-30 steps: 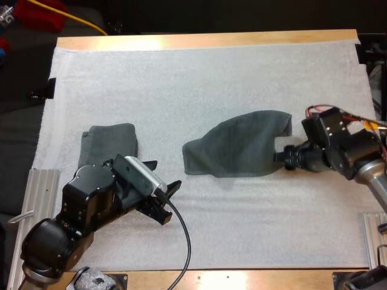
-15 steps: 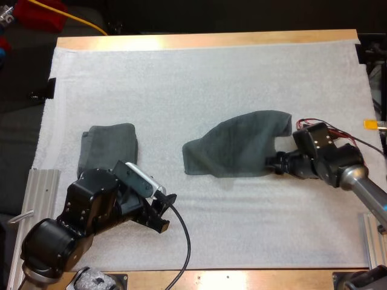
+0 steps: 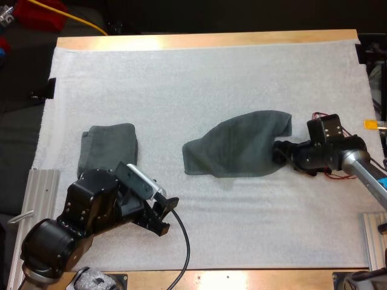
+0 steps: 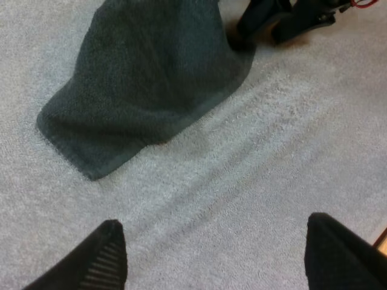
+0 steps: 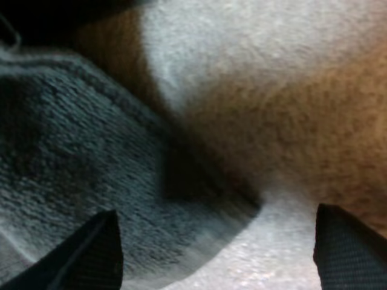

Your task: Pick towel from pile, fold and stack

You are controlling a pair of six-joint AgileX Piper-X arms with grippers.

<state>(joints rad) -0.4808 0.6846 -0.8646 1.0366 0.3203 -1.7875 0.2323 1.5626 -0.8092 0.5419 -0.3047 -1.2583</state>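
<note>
At the right edge of the loose towel (image 3: pixel 239 148), right gripper (image 3: pixel 279 152) is low on the white mat (image 3: pixel 199 78), fingers spread, nothing pinched. Left gripper (image 3: pixel 164 214) hovers near-left of that towel, spread over bare mat. Folded towel (image 3: pixel 109 145) lies well left of it.

My left claw (image 3: pixel 164 216) has drawn back nearer my own side. My right claw (image 3: pixel 279 151) has come down at the loose towel's (image 3: pixel 239 148) right corner, wrist turned.
</note>
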